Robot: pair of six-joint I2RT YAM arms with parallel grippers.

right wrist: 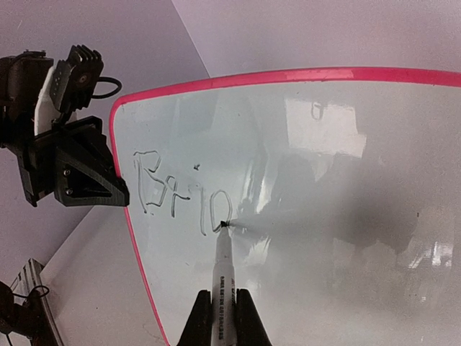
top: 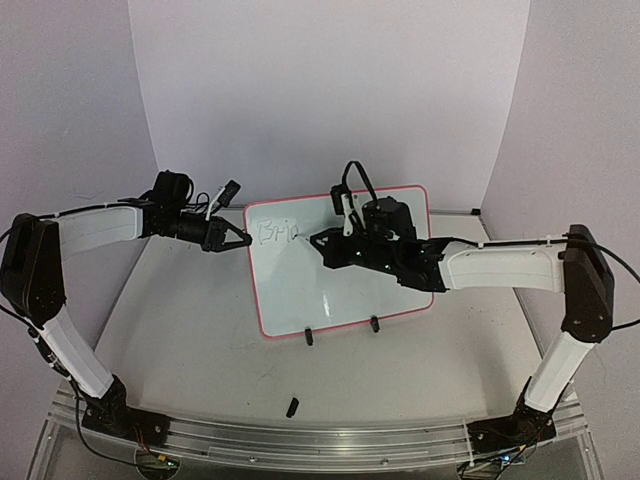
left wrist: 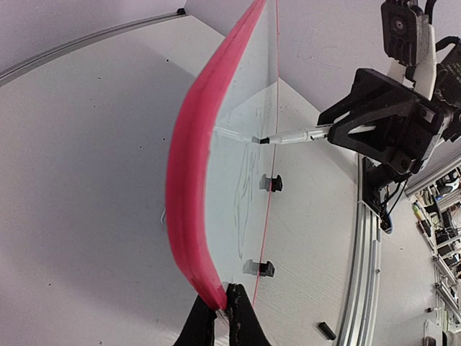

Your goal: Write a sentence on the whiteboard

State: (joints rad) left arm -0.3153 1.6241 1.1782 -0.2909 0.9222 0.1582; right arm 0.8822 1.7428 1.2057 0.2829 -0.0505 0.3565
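The whiteboard (top: 340, 290), glossy white with a red-pink frame, stands tilted on two black clip feet mid-table. My left gripper (top: 240, 240) is shut on its upper left edge, and the left wrist view shows the pink frame (left wrist: 189, 187) pinched between my fingers (left wrist: 222, 311). My right gripper (top: 322, 243) is shut on a white marker (right wrist: 223, 288), whose tip touches the board. The sentence (right wrist: 184, 191) reads "Brio" in thin dark strokes at the board's upper left, and it shows small in the top view (top: 280, 234). The marker tip sits at the last letter.
A small black marker cap (top: 293, 406) lies on the table near the front edge, also in the left wrist view (left wrist: 326, 331). The two clip feet (top: 309, 337) (top: 375, 323) hold the board's lower edge. White walls enclose the table. A metal rail (top: 320, 440) runs along the front.
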